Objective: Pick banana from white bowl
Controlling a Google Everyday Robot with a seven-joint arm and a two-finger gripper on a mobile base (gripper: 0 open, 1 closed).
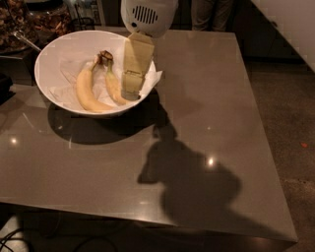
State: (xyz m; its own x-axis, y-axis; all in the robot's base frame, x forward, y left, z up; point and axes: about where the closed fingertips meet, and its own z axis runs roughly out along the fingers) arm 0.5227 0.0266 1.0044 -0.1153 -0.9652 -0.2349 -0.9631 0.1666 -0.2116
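Note:
The white bowl (54, 43), lined with crumpled white paper, stands at the table's far left. Two bananas lie in it side by side with their stems joined at a dark crown. The banana (114, 87) is the shorter, slimmer, deeper yellow one on the right. A longer pale-yellow banana (84, 93) lies to its left. My gripper (130, 92) hangs down from the white wrist housing (147, 15) above the right side of the bowl, just right of the banana. I cannot tell whether it touches the banana.
The bowl stands on a grey-brown table (206, 98) whose right and near edges drop to the floor. A dark dish of food with a spoon (24, 42) sits at the far left. A person's legs (206, 12) stand behind the table.

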